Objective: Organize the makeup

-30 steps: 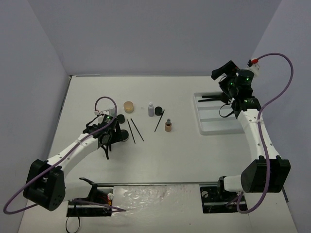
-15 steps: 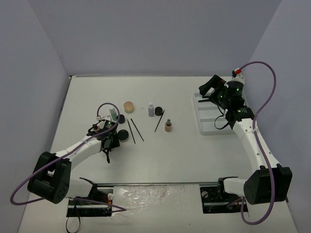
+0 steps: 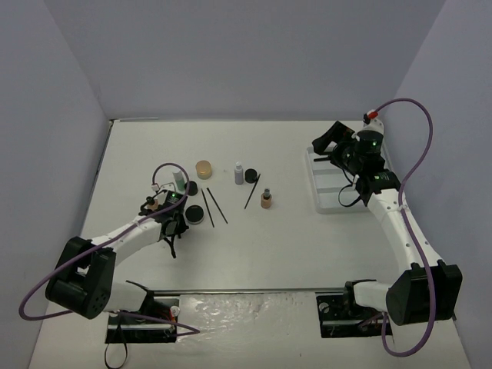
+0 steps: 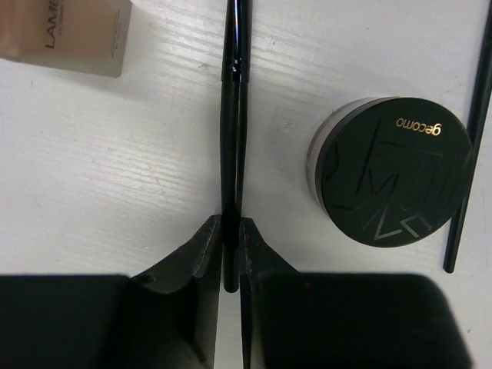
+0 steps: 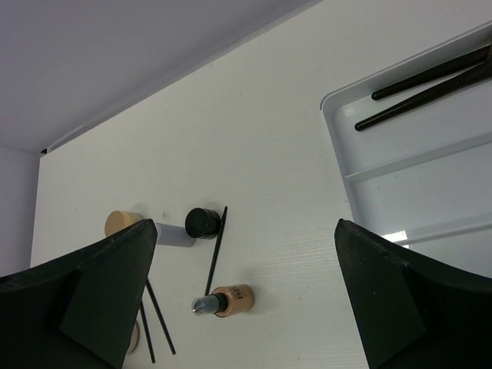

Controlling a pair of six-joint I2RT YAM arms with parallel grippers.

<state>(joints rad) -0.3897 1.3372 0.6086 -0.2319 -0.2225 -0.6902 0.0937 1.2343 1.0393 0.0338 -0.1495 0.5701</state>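
The makeup lies left of centre on the white table. My left gripper [image 4: 229,223] [image 3: 171,221] is shut on the end of a thin black brush [image 4: 233,115] that lies flat on the table. A round black jar [image 4: 392,169] [image 3: 194,214] sits just right of it, and a tan bottle [image 4: 65,34] is at upper left. Farther back stand a green bottle [image 3: 178,181], a tan jar [image 3: 204,168], a clear-grey bottle [image 3: 238,174] and another tan bottle [image 3: 266,200] [image 5: 231,300]. My right gripper [image 5: 246,223] [image 3: 327,140] hangs open and empty above the tray's far left corner.
The white compartmented tray [image 3: 329,201] [image 5: 361,165] sits at the right, with two black brushes [image 5: 430,73] in its far section. Three loose brushes [image 3: 216,205] and a small black jar [image 3: 252,177] lie between the arms. Grey walls close in the table.
My left gripper has shifted a little and shut on the brush. The right arm has swung left, from over the tray's right side to its far left corner, still open.
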